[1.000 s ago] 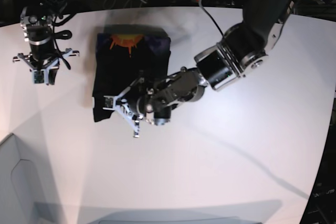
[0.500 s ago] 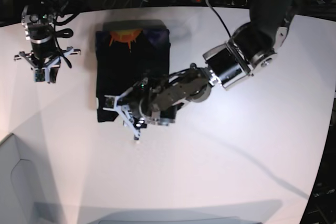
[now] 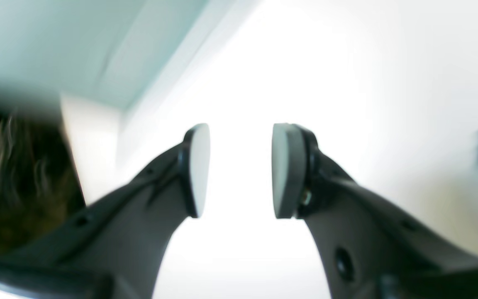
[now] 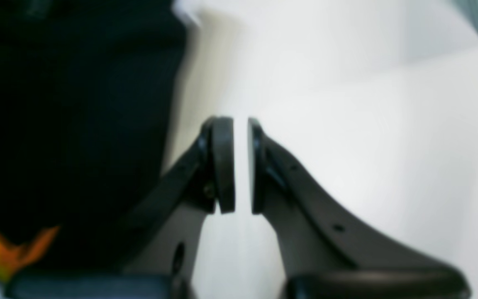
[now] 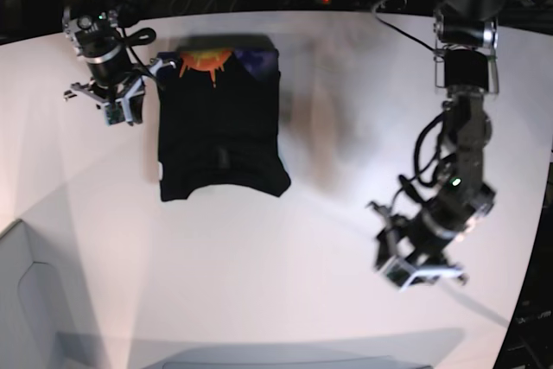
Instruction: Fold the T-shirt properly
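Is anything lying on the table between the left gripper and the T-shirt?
Nothing visible does. Bare white table lies between the left gripper and the folded T-shirt; the gripper is well away from it, jaws open and empty.

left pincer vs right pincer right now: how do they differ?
Opening: the left pincer shows a wide gap between its pads; the right pincer shows only a narrow slit.
Place: the left one hangs over bare table, far from the T-shirt; the right one sits right beside the shirt's printed end.
Shared: neither holds anything.
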